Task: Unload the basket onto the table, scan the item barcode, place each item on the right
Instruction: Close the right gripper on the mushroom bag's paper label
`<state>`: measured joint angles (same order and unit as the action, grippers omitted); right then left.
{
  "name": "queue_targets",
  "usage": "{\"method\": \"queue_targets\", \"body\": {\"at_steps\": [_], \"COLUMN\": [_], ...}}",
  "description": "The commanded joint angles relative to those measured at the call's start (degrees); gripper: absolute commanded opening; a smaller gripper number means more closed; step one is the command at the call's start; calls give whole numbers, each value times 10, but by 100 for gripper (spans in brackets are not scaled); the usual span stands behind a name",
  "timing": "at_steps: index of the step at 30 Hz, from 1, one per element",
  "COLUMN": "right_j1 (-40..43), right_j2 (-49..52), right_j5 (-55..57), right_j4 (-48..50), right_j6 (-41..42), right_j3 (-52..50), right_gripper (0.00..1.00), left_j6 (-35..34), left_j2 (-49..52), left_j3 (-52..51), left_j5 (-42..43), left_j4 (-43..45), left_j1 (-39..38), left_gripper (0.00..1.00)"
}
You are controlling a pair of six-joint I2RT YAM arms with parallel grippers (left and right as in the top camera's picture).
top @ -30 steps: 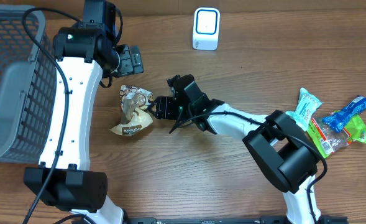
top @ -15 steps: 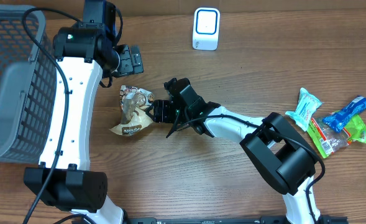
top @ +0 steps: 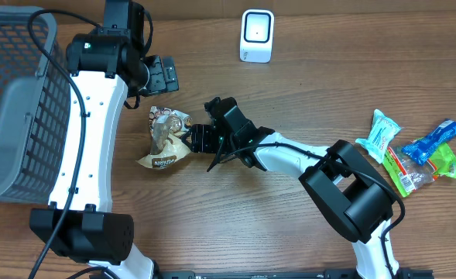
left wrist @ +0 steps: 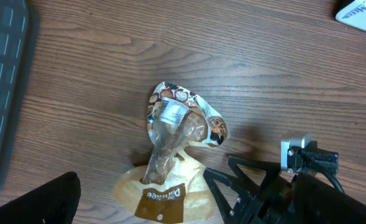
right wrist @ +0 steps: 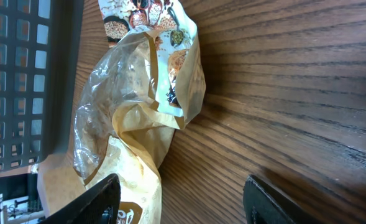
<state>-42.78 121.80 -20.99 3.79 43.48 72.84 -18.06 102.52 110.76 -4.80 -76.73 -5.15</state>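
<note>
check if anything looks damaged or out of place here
The tan snack bag is crumpled and twisted at its middle, lying skewed on the table just by the open right end effector. Nothing appears spilled. The other packets lie in a loose heap at the table's right edge.

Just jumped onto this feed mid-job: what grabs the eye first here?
A crumpled tan snack bag lies left of centre, with the right gripper right beside it, fingers spread and nothing held. A grey mesh basket fills the left edge. A white scanner stands at the far edge, and bright packets cluster at the right.
</note>
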Motion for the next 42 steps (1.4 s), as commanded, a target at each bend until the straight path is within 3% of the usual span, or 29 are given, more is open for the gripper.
{"method": "queue_targets", "body": {"at_steps": [1,25,29,42], "right_j1": [-3,-19,-22,-36], "right_j2": [8,18,19,19], "right_j5": [6,30,30,-75], "right_j4": [1,7,27,29], "right_j6": [0,0,0,-43], "right_j3": [7,7,7,7], "right_gripper": [64,63,50,49], "left_j6": [-2,-2,-2,-2], "left_j2": [-5,-5,-5,-5], "left_j3": [9,9,9,9], "left_j5": [-3,-3,-3,-3], "left_j4": [1,1,1,1], "left_j1": [-1,-1,-1,-1], "left_gripper": [100,100,100,100]}}
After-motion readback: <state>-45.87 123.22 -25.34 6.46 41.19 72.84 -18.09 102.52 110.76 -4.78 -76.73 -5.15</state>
